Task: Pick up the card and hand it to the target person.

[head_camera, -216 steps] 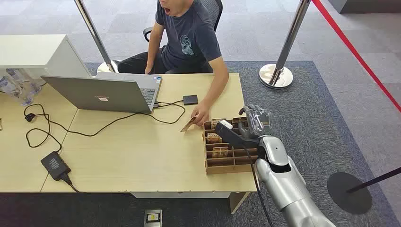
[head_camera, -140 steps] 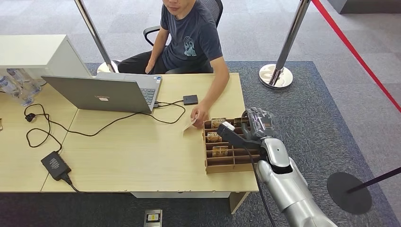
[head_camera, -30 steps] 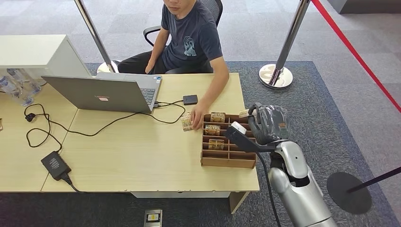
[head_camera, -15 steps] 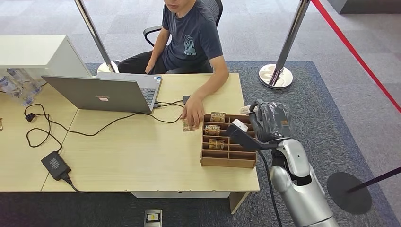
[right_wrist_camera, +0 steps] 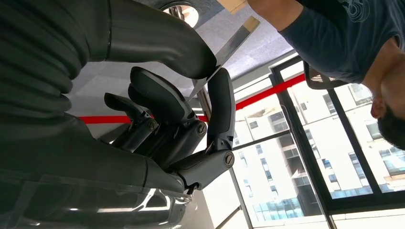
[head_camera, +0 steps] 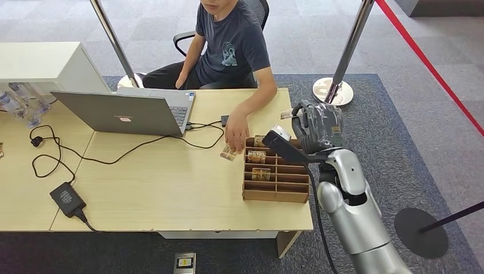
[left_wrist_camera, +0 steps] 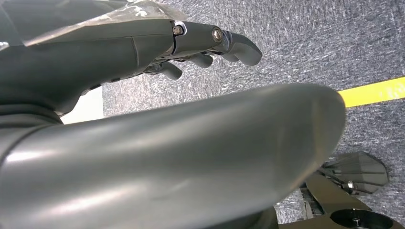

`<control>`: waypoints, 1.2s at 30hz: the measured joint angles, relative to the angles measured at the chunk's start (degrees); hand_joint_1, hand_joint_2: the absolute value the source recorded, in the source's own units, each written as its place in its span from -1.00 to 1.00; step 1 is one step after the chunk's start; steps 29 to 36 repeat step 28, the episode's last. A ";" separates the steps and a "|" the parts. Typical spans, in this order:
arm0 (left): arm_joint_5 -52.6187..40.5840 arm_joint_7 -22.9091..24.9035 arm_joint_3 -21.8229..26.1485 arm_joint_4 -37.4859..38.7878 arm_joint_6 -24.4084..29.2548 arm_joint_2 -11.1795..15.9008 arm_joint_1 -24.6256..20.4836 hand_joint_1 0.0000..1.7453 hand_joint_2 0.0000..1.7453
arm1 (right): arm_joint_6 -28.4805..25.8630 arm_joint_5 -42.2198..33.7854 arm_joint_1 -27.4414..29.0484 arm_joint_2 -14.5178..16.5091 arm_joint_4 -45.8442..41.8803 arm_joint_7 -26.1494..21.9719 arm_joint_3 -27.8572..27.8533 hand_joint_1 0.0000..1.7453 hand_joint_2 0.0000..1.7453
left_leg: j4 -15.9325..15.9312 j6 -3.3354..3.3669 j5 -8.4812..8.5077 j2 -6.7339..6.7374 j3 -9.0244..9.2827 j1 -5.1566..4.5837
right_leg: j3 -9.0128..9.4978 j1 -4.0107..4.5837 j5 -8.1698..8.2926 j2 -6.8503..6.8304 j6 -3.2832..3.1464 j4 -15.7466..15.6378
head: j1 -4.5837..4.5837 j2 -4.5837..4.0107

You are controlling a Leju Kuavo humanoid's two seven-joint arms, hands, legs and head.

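Card (head_camera: 287, 114) edge-on, pinched by right hand (head_camera: 317, 127) fingers (right_wrist_camera: 220, 107), face unreadable.

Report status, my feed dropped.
Right hand pinching thin tan card, lifted above wooden divided tray. Left hand holds nothing. Seated person's hand beside tray.

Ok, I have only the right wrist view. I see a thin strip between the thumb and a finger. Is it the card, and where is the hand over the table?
Observer: Yes. In the head view the right hand pinches the card above the table, near its right edge, past the wooden tray.
Operator: Is the person reaching for it?
Observer: No. The person's hand is down on the table, with another card at its fingertips, beside the tray.
Operator: And the left hand?
Observer: The left hand hangs over the carpet and holds nothing.
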 joint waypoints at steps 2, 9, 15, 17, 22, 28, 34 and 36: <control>0.07 -0.10 0.00 0.00 0.01 0.00 0.00 -1.00 -1.00 | 0.01 -0.02 -0.81 0.43 0.80 -0.04 0.10 1.00 1.00 | 0.00 0.01 0.01 0.00 -0.01 0.00 | 0.00 0.00 0.00 0.00 0.00 0.00 | -0.01 0.01; -0.42 -0.32 -0.02 0.01 -0.15 0.00 -0.09 -1.00 -1.00 | -0.07 -0.05 -2.17 1.01 2.79 0.13 0.24 1.00 1.00 | 0.00 0.01 0.01 0.00 -0.01 0.00 | -0.01 0.00 0.01 0.00 0.01 -0.01 | -0.01 0.01; -0.17 -0.33 -0.02 0.01 -0.27 0.00 -0.47 -1.00 -1.00 | -0.10 -0.15 -2.24 1.31 3.44 0.14 0.27 1.00 1.00 | 0.00 0.01 0.01 0.00 -0.02 0.00 | -0.02 0.00 0.01 0.00 0.01 0.00 | 0.00 0.01; 0.07 -0.50 -0.02 0.02 -0.25 0.00 -0.51 -1.00 -1.00 | -0.10 -0.38 -2.44 1.54 3.79 0.10 0.28 1.00 1.00 | 0.00 0.01 0.01 0.00 -0.03 0.00 | -0.02 0.00 0.02 0.00 0.02 0.00 | 0.00 0.00; 0.15 -0.46 -0.02 0.02 -0.17 0.00 -0.57 -1.00 -1.00 | -0.17 -0.84 -3.17 2.16 4.79 0.07 0.34 1.00 1.00 | 0.00 0.01 0.02 0.00 -0.03 0.00 | -0.02 0.00 0.02 0.00 0.02 0.00 | 0.00 0.00; -0.10 -0.22 -0.02 0.01 -0.19 0.00 -0.59 -1.00 -1.00 | -0.23 -0.76 -3.31 2.55 5.63 0.21 0.37 1.00 1.00 | 0.00 0.01 0.02 0.00 -0.03 0.00 | -0.03 0.00 0.02 0.00 0.02 0.00 | 0.00 0.00; -0.10 -0.22 -0.02 0.01 -0.19 0.00 -0.59 -1.00 -1.00 | -0.23 -0.76 -3.31 2.55 5.63 0.21 0.37 1.00 1.00 | 0.00 0.01 0.02 0.00 -0.03 0.00 | -0.03 0.00 0.02 0.00 0.02 0.00 | 0.00 0.00; -0.10 -0.22 -0.02 0.01 -0.19 0.00 -0.59 -1.00 -1.00 | -0.23 -0.76 -3.31 2.55 5.63 0.21 0.37 1.00 1.00 | 0.00 0.01 0.02 0.00 -0.03 0.00 | -0.03 0.00 0.02 0.00 0.02 0.00 | 0.00 0.00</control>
